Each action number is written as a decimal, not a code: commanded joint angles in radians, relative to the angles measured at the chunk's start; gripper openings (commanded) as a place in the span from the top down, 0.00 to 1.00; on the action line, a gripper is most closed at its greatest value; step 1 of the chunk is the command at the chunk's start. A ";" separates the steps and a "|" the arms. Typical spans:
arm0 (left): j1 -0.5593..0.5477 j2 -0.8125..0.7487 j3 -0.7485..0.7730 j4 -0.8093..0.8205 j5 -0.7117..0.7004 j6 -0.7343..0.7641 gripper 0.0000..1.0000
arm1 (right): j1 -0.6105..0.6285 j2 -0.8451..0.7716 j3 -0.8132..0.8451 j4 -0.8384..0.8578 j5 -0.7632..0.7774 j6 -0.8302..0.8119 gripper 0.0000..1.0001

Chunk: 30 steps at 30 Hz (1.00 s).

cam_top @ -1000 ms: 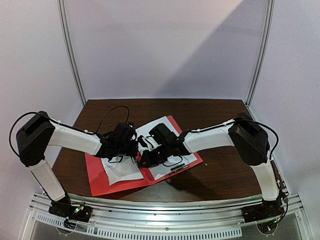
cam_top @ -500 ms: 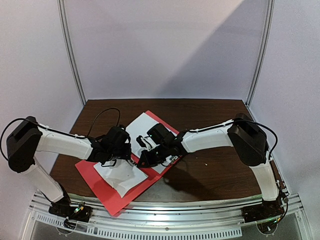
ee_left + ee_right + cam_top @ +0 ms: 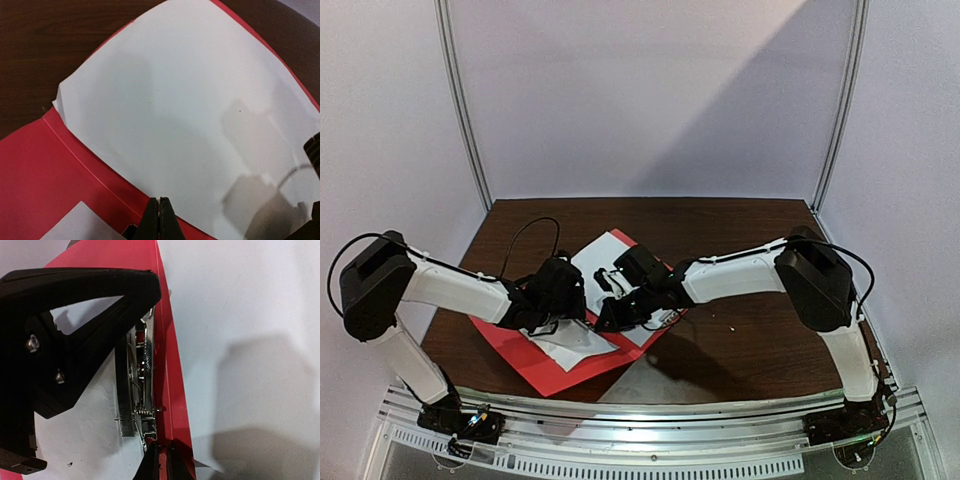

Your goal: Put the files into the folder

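The red folder (image 3: 520, 345) lies open and askew on the table. A large white sheet (image 3: 602, 258) covers its far half, and a smaller sheet (image 3: 570, 345) lies on its near half. My left gripper (image 3: 582, 318) is shut, its tips (image 3: 159, 201) resting at the near edge of the large sheet (image 3: 180, 110), with nothing visible between them. My right gripper (image 3: 604, 320) is shut on the folder's red centre strip (image 3: 170, 365), right beside the metal clip (image 3: 142, 390). The two grippers almost touch over the fold.
The dark wooden table (image 3: 760, 340) ends at the metal rail (image 3: 640, 420) in front of the arm bases. White walls close in the far and side edges. The left gripper's black body (image 3: 75, 340) fills the left of the right wrist view.
The folder has slid left and turned with its sheets, swinging near first and then partly back. The left gripper moved slightly left with it, and both grippers stayed shut.
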 commanded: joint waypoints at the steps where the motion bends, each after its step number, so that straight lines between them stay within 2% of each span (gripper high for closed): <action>1: -0.069 0.012 -0.086 -0.377 0.131 -0.030 1.00 | -0.009 0.207 -0.081 -0.288 0.225 0.008 0.94; 5: -0.074 -0.100 -0.064 -0.466 0.077 -0.042 1.00 | -0.010 0.221 -0.075 -0.299 0.240 0.010 0.94; 9: -0.074 -0.163 -0.090 -0.486 0.091 -0.062 1.00 | -0.009 0.230 -0.074 -0.294 0.240 0.017 0.94; 17: -0.074 -0.043 -0.168 -0.314 0.147 -0.085 1.00 | -0.010 0.236 -0.072 -0.294 0.239 0.018 0.95; 21: -0.072 -0.015 -0.183 -0.250 0.122 -0.084 1.00 | -0.009 0.233 -0.074 -0.294 0.240 0.015 0.95; 30: -0.065 0.025 -0.184 -0.215 0.099 -0.076 1.00 | -0.009 0.233 -0.075 -0.291 0.234 0.015 0.95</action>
